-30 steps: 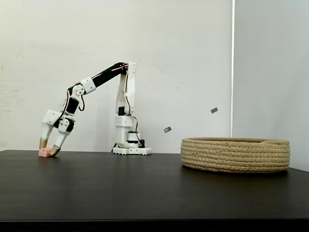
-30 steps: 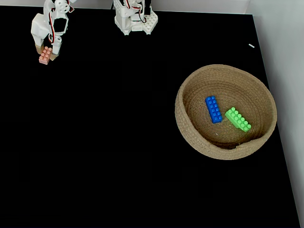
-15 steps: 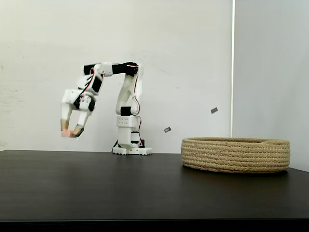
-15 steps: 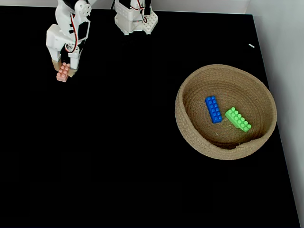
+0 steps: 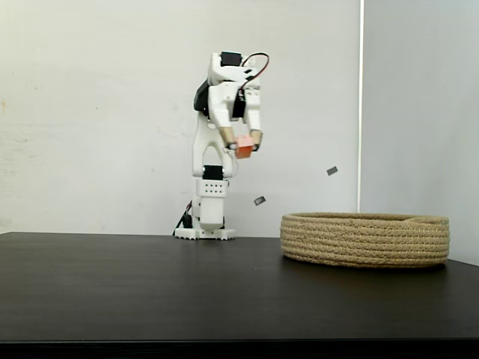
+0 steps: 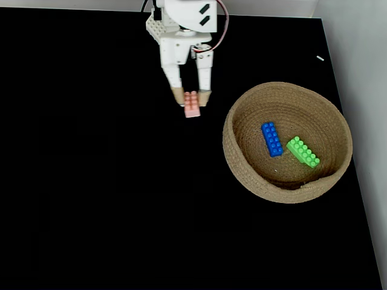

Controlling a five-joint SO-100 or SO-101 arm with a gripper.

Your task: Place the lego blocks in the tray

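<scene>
Surface (image 6: 91, 199) first: it is big, black and flat, and it holds everything. Next biggest is the tray (image 6: 242, 172), a round basket of tan rope with low, soft walls. It sits on the right side in both fixed views. It looks wide and easy to drop things into.

The white arm (image 5: 212, 149) stands tall at the back. Its end effector (image 6: 191, 98) is closed on the pink brick (image 6: 192, 104), with 1 finger on each long side. In the side view the pink brick (image 5: 245, 146) is high in the air, well above the surface and to the left of the tray. From above, it is near the tray's left rim but not over it yet.

Inside the tray lie 2 bricks, the blue brick (image 6: 271, 139) and the green brick (image 6: 303, 151), close together.

The pink brick is likely hard, very light and smooth. It will not bend or break, but it could slip or twist if held loosely. The flat long sides are the best place to pinch it, not the bumpy top.
</scene>
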